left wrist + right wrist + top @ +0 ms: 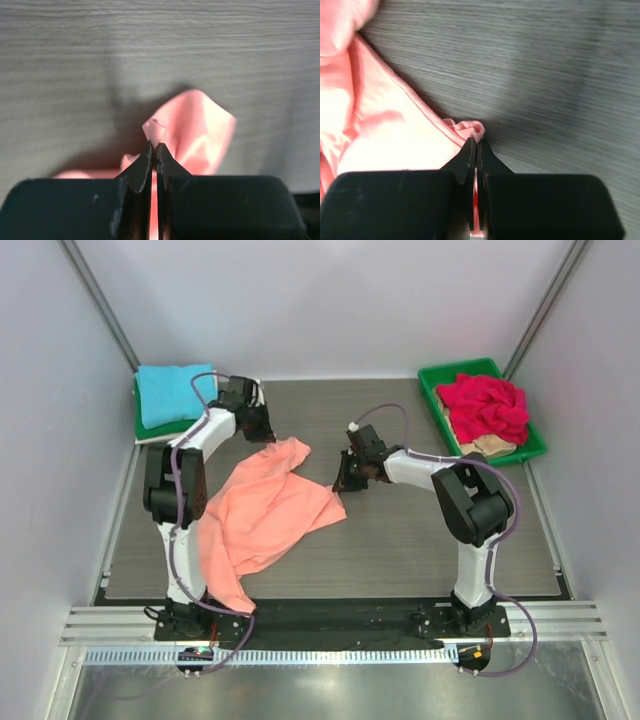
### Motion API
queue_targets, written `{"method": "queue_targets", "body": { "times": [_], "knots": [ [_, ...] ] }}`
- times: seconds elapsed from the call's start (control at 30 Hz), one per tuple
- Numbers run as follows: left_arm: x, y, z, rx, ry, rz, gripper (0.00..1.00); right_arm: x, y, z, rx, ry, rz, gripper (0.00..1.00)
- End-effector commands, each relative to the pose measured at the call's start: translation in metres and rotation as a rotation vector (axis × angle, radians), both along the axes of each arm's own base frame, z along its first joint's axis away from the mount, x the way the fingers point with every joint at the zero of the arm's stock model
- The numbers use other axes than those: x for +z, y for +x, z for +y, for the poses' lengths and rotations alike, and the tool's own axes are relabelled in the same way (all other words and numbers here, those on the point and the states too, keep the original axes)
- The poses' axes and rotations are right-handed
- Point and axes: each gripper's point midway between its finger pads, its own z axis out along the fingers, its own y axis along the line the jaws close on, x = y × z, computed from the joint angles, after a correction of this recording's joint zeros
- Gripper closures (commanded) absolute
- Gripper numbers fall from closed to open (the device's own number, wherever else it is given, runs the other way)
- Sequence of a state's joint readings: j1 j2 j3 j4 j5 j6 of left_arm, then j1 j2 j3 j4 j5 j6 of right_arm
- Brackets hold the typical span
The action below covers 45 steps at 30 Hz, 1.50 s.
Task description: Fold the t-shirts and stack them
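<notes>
Salmon t-shirt [265,515] crumpled centre-left on desk [420,540]. Hem corner clamped by right gripper [476,145], far corner pinched by left gripper [153,150] — two corners held, presumably for spreading flat. Turquoise t-shirt [172,392] laid folded upper left; red t-shirt [485,405] kept in tray [458,367] upper right.

Salmon-orange t-shirt [265,515] lies rumpled, two corners pinched.

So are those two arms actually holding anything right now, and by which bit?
Yes, both hold the salmon-orange t-shirt. The left tool pinches a small fold near its far corner; the right tool pinches a bunched bit of its right edge.
</notes>
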<state>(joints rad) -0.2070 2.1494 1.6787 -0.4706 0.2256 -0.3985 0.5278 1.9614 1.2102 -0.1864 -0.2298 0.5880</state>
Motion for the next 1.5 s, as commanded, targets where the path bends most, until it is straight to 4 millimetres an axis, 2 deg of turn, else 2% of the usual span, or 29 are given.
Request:
{"method": "queue_targets", "body": {
  "times": [0.0, 0.07, 0.1, 0.2, 0.23, 0.27, 0.37, 0.4, 0.43, 0.53, 0.57, 0.67, 0.7, 0.73, 0.77, 0.8, 0.87, 0.9, 0.97, 1.0, 1.03, 1.07, 1.2, 1.3, 1.33, 1.37, 1.4, 1.43, 1.47],
  "knots": [
    [0.134, -0.002, 0.009, 0.032, -0.042, -0.264, 1.0, 0.014, 0.001, -0.036, -0.071, -0.119, -0.041, 0.99],
    [0.173, -0.018, 0.016, 0.044, -0.03, -0.323, 1.0, 0.034, 0.006, -0.051, -0.089, -0.131, -0.063, 0.99],
    [0.211, -0.034, 0.022, 0.044, -0.027, -0.387, 1.0, 0.06, 0.012, -0.055, -0.104, -0.109, -0.113, 0.99],
    [0.265, -0.062, 0.04, 0.072, 0.016, -0.49, 1.0, 0.098, 0.018, -0.072, -0.138, -0.081, -0.163, 0.99],
    [0.294, -0.078, 0.048, 0.093, 0.025, -0.553, 1.0, 0.121, 0.018, -0.078, -0.148, -0.066, -0.209, 0.99],
    [0.315, -0.088, 0.053, 0.101, 0.029, -0.595, 1.0, 0.129, 0.015, -0.084, -0.155, -0.067, -0.211, 0.99],
    [0.355, -0.124, 0.065, 0.112, 0.038, -0.671, 1.0, 0.166, 0.01, -0.106, -0.195, -0.045, -0.268, 0.99],
    [0.365, -0.135, 0.068, 0.117, 0.038, -0.683, 1.0, 0.178, 0.012, -0.12, -0.226, -0.041, -0.288, 0.99],
    [0.387, -0.154, 0.074, 0.134, 0.037, -0.739, 1.0, 0.193, 0.005, -0.129, -0.241, -0.033, -0.309, 0.99],
    [0.415, -0.185, 0.084, 0.153, 0.028, -0.818, 1.0, 0.226, 0.005, -0.165, -0.325, -0.03, -0.364, 0.99],
    [0.432, -0.205, 0.094, 0.186, 0.036, -0.878, 1.0, 0.24, -0.003, -0.177, -0.351, -0.032, -0.383, 0.99],
    [0.458, -0.238, 0.108, 0.233, 0.035, -0.96, 1.0, 0.276, -0.012, -0.201, -0.419, -0.037, -0.442, 0.99],
    [0.461, -0.245, 0.111, 0.239, 0.037, -0.965, 1.0, 0.299, -0.018, -0.206, -0.448, -0.018, -0.49, 0.99],
    [0.469, -0.254, 0.113, 0.243, 0.029, -0.989, 1.0, 0.31, -0.022, -0.213, -0.477, -0.012, -0.51, 0.99],
    [0.472, -0.262, 0.114, 0.244, 0.023, -1.004, 1.0, 0.318, -0.027, -0.216, -0.496, -0.005, -0.522, 0.99],
    [0.48, -0.277, 0.116, 0.25, 0.007, -1.039, 1.0, 0.342, -0.038, -0.22, -0.521, 0.015, -0.581, 0.99],
    [0.487, -0.292, 0.119, 0.251, -0.006, -1.079, 1.0, 0.363, -0.052, -0.223, -0.562, 0.053, -0.624, 0.99],
    [0.5, -0.312, 0.12, 0.239, -0.024, -1.147, 1.0, 0.384, -0.064, -0.228, -0.586, 0.071, -0.684, 0.99],
    [0.506, -0.329, 0.12, 0.213, -0.03, -1.208, 1.0, 0.404, -0.081, -0.237, -0.64, 0.087, -0.733, 0.99],
    [0.517, -0.34, 0.121, 0.205, -0.033, -1.27, 1.0, 0.419, -0.091, -0.243, -0.667, 0.095, -0.772, 0.99],
    [0.527, -0.363, 0.125, 0.203, -0.044, -1.336, 1.0, 0.434, -0.11, -0.254, -0.716, 0.095, -0.83, 0.99],
    [0.528, -0.371, 0.121, 0.17, -0.055, -1.364, 1.0, 0.44, -0.119, -0.261, -0.749, 0.087, -0.848, 0.99],
    [0.562, -0.425, 0.123, 0.12, -0.074, -1.565, 1.0, 0.481, -0.174, -0.289, -0.873, 0.096, -1.004, 0.99],
    [0.585, -0.448, 0.121, 0.082, -0.066, -1.672, 1.0, 0.508, -0.199, -0.303, -0.927, 0.098, -1.092, 0.99],
    [0.59, -0.447, 0.119, 0.068, -0.064, -1.679, 1.0, 0.514, -0.201, -0.304, -0.928, 0.093, -1.107, 0.99],
    [0.592, -0.428, 0.112, 0.037, -0.043, -1.657, 1.0, 0.518, -0.199, -0.305, -0.927, 0.082, -1.108, 0.99],
    [0.595, -0.421, 0.105, 0.0, -0.045, -1.652, 1.0, 0.528, -0.191, -0.304, -0.916, 0.062, -1.113, 0.99],
    [0.609, -0.421, 0.104, -0.01, -0.045, -1.671, 1.0, 0.53, -0.184, -0.304, -0.912, 0.048, -1.103, 0.99],
    [0.611, -0.41, 0.1, -0.021, -0.04, -1.649, 1.0, 0.535, -0.176, -0.304, -0.909, 0.037, -1.102, 0.99]
  ]
}}
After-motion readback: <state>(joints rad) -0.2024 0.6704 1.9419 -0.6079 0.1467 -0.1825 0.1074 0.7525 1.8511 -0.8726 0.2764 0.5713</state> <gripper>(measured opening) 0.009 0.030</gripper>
